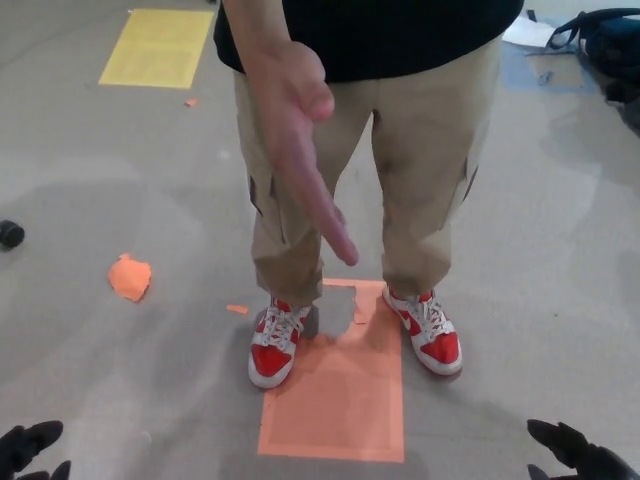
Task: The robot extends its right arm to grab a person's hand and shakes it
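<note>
A person in a black top, tan trousers and red-and-white shoes stands facing me. The person's hand [300, 140] reaches out toward me, flat, fingers pointing down and forward, at the upper middle of the head view. My right hand [578, 455] shows only as black fingertips at the bottom right corner, far below and right of the person's hand, holding nothing. My left hand [30, 450] peeks in at the bottom left corner, fingers apart and empty.
An orange floor marker [340, 390] lies under the person's shoes. A torn orange scrap [130, 277] lies at the left, a yellow sheet [158, 47] at the top left. A dark bag [610, 45] sits at the top right.
</note>
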Robot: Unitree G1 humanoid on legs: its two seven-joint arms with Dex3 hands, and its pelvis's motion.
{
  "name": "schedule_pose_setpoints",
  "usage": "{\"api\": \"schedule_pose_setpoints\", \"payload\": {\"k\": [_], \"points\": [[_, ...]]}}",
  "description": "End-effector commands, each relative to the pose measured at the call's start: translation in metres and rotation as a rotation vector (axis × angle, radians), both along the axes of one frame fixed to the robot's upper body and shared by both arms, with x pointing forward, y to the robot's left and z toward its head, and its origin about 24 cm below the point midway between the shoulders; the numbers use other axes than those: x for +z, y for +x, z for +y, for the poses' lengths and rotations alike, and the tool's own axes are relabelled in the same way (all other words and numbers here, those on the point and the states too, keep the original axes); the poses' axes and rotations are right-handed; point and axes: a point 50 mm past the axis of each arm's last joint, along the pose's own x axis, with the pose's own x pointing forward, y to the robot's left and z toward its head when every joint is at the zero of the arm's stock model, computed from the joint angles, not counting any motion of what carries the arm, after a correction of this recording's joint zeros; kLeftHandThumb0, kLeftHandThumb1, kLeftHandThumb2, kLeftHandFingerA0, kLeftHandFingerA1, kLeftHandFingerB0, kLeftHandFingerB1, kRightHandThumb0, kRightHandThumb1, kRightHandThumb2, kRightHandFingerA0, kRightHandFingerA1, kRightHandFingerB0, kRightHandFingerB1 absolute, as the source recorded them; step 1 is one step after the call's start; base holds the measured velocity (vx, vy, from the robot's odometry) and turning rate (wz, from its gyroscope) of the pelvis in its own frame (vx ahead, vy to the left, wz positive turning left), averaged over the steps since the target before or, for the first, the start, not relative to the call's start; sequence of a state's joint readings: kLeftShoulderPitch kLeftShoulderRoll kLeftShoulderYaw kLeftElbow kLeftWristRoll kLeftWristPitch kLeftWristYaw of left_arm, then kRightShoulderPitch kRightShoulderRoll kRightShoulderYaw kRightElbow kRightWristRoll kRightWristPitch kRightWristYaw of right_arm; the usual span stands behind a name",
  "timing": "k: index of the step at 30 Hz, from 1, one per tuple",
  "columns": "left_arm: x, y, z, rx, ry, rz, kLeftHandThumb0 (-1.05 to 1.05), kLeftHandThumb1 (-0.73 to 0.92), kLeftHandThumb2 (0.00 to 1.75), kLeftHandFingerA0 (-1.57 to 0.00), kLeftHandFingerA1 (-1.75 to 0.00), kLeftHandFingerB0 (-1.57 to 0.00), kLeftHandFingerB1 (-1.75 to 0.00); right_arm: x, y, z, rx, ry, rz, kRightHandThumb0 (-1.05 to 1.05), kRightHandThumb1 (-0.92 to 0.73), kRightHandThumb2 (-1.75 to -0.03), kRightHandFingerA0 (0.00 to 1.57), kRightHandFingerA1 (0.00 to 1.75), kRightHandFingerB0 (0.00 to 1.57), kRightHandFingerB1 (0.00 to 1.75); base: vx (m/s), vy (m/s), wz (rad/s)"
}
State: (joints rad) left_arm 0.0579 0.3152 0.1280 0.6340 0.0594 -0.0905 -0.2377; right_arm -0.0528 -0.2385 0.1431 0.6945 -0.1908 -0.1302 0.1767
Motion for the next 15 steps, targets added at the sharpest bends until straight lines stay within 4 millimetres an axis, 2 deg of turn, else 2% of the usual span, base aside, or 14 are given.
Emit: {"api": "schedule_pose_setpoints", "payload": {"k": [1,2,3,4,5,6,7,8,9,10,11,13,15], "points": [[0.0,-0.006,0.006,0.004,0.005,0.02,-0.73,0.74,1.03,-0.13,-0.46,-0.01,-0.39,0.01,-0.005,0.0,-0.032,0.045,-0.092,-0.86,-0.79,-1.1,0.0,0.2,0.0,0.18,0.0,0.0,0.0],[0.001,-0.005,0.006,0.002,0.004,0.02,-0.7,0.73,1.04,-0.12,-0.46,0.0,-0.4,0.015,-0.004,0.001,-0.038,0.061,-0.122,-0.86,-0.79,-1.1,0.0,0.21,0.0,0.17,0.0,0.0,0.0],[0.002,-0.005,0.005,-0.001,0.002,0.009,-0.34,0.6,1.13,0.0,-0.47,0.0,-0.48,0.025,-0.002,0.005,-0.032,0.072,-0.173,-0.86,-0.8,-1.11,0.0,0.21,0.0,0.17,0.0,0.0,0.0],[0.003,-0.005,0.005,-0.001,-0.007,0.0,-0.34,0.61,1.13,0.0,-0.48,0.0,-0.48,0.036,0.0,0.009,-0.018,0.091,-0.227,-0.85,-0.81,-1.1,0.0,0.19,0.0,0.16,0.0,0.0,0.0],[0.003,-0.004,0.005,-0.002,-0.009,0.0,-0.72,0.74,1.04,-0.12,-0.46,0.0,-0.38,0.046,0.002,0.013,-0.002,0.1,-0.263,-0.86,-0.8,-1.11,0.0,0.17,0.0,0.17,0.0,0.0,0.0],[0.003,-0.004,0.005,-0.007,-0.001,0.001,-0.34,0.6,1.13,0.0,-0.47,0.0,-0.48,0.058,0.003,0.018,0.016,0.126,-0.3,-0.86,-0.79,-1.1,0.0,0.2,0.0,0.18,0.0,0.0,0.0],[0.003,-0.004,0.004,-0.012,0.007,0.001,-0.34,0.6,1.13,0.0,-0.47,0.0,-0.48,0.065,0.004,0.02,0.024,0.156,-0.319,-0.86,-0.79,-1.1,0.0,0.2,0.0,0.18,0.0,0.0,0.0],[0.003,-0.005,0.005,-0.012,0.008,0.004,-0.81,0.78,1.03,-0.12,-0.44,0.0,-0.36,0.077,0.005,0.024,0.056,0.164,-0.35,-0.87,-0.81,-1.11,0.0,0.16,0.0,0.16,0.0,0.0,0.0],[0.002,-0.005,0.005,-0.015,0.004,0.01,-0.71,0.74,1.06,-0.06,-0.41,-0.02,-0.36,0.091,0.006,0.029,0.087,0.167,-0.384,-0.86,-0.81,-1.12,0.0,0.18,0.0,0.16,0.0,0.0,0.0],[0.002,-0.005,0.005,-0.018,0.004,0.012,-0.74,0.75,1.05,-0.1,-0.43,-0.03,-0.36,0.1,0.007,0.031,0.109,0.158,-0.412,-0.88,-0.81,-1.14,0.0,0.17,0.0,0.18,0.0,0.0,0.0],[0.002,-0.005,0.005,-0.02,0.004,0.013,-0.7,0.73,1.05,-0.08,-0.44,-0.02,-0.38,0.117,0.008,0.037,0.146,0.147,-0.464,-0.87,-0.8,-1.13,0.0,0.18,0.0,0.2,0.0,0.0,0.0],[0.002,-0.005,0.004,-0.021,0.009,0.008,-0.72,0.74,1.06,-0.06,-0.43,-0.03,-0.38,0.134,0.01,0.044,0.174,0.18,-0.515,-0.86,-0.76,-1.1,0.0,0.17,0.0,0.22,0.0,0.0,0.0],[0.003,-0.004,0.003,-0.017,0.02,0.009,-0.69,0.72,1.04,-0.08,-0.44,-0.03,-0.4,0.164,0.011,0.057,0.24,0.177,-0.564,-0.9,-0.77,-1.1,0.0,0.16,0.0,0.17,0.0,0.0,0.0]]}}
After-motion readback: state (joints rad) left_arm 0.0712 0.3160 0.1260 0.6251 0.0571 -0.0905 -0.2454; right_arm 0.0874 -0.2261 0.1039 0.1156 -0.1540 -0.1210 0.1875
